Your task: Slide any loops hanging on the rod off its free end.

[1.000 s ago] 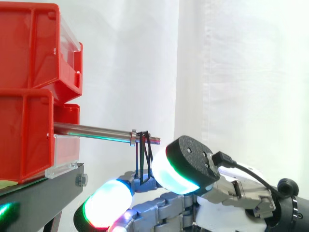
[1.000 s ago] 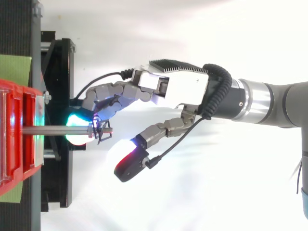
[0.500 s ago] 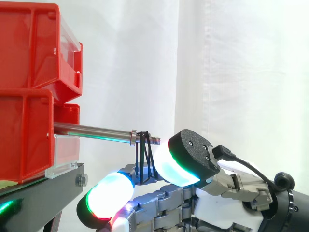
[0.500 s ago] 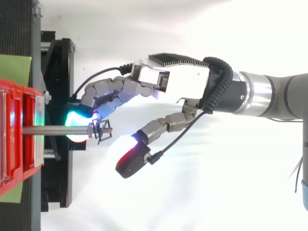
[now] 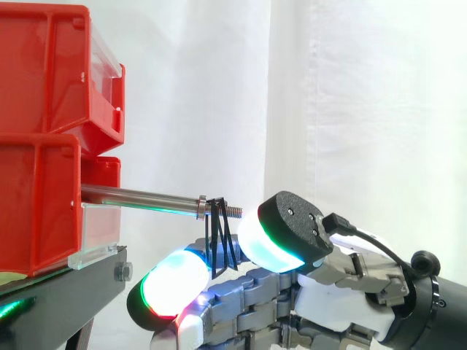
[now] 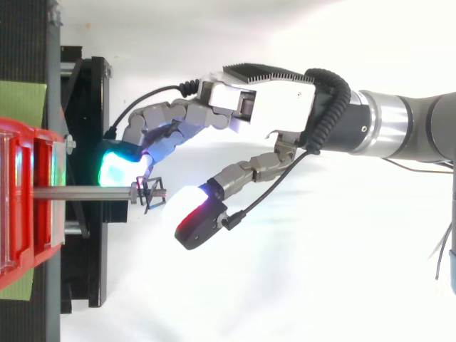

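A steel rod (image 5: 139, 197) sticks out of the red bins (image 5: 44, 146) toward the right and ends in a threaded tip. Thin black loops (image 5: 219, 235) hang on that tip, just past a small collar; from above the loops (image 6: 151, 197) sit at the rod's free end. My hand (image 5: 343, 299) is below and right of the tip, fingers stretched toward the stand. One glowing pad (image 5: 171, 284) lies under the rod beside the loops' lower ends, and the thumb pad (image 5: 273, 237) sits right of the tip. The hand (image 6: 271, 117) is open; the loops' lower ends show in front of the fingers.
The stacked red bins stand on a black stand (image 5: 58, 292) at the left, with a green mat (image 6: 21, 100) under them. A white curtain hangs behind. The arm comes in from the right, and open space lies beyond the rod's tip.
The hand has risen a little in the side view, and its fingers and thumb pad have drawn closer to the rod's tip. The loops still hang on the threaded end.
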{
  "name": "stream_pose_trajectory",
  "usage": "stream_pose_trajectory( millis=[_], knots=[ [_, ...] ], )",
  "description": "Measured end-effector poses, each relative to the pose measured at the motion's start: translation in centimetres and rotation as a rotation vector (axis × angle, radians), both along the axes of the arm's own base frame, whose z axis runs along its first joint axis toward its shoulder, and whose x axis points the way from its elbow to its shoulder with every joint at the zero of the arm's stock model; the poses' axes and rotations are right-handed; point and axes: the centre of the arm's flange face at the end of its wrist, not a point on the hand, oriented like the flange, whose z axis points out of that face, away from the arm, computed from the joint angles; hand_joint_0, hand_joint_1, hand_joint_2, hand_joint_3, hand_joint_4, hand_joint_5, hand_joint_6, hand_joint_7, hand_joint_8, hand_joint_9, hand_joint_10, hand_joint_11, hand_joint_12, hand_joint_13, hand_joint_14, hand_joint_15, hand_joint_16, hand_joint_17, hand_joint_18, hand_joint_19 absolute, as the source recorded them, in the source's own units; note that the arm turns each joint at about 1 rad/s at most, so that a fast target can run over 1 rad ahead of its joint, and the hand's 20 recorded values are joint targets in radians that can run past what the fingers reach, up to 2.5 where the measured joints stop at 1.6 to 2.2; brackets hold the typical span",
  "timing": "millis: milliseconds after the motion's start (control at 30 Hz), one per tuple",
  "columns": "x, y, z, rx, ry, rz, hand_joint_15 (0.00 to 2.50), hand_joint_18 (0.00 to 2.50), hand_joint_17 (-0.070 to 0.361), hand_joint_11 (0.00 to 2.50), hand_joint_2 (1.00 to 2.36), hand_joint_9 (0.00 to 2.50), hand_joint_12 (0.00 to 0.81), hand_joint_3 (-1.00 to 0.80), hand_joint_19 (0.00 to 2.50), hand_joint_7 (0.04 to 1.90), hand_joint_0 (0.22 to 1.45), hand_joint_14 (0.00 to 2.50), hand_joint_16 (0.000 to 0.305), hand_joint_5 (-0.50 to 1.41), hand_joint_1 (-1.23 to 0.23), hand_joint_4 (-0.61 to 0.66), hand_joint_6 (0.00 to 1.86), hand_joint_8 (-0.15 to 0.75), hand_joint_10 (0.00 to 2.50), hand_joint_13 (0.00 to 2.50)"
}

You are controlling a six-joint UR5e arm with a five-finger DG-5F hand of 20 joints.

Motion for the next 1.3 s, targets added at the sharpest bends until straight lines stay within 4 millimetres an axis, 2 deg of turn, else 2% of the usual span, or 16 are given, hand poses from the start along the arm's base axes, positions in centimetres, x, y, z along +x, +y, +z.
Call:
stream_pose_trajectory(
  millis=[433,933,1133,1300],
  knots=[
    [-0.1,-0.9,1.2,-0.021,-0.016,0.004,0.18,0.71,0.137,0.53,1.01,0.80,0.361,-0.37,0.29,1.11,0.61,0.01,0.061,-0.15,-0.64,0.30,0.50,0.318,0.01,0.69],
    [-0.2,-1.1,1.1,-0.028,-0.008,0.003,0.18,0.72,0.137,0.53,1.01,0.80,0.360,-0.38,0.30,1.14,0.61,0.01,0.061,-0.15,-0.73,0.29,0.50,0.316,0.01,0.70],
    [-0.3,-1.0,0.9,-0.045,0.006,0.014,0.19,0.73,0.137,0.53,1.01,0.80,0.359,-0.37,0.30,1.31,0.62,0.01,0.061,-0.14,-0.73,0.24,0.50,0.317,0.01,0.71],
    [-0.4,-0.8,0.9,-0.071,0.007,0.031,0.19,0.74,0.136,0.53,1.01,0.80,0.360,-0.35,0.29,1.17,0.63,0.01,0.061,-0.17,-0.71,0.23,0.63,0.320,0.01,0.71]
  ],
)
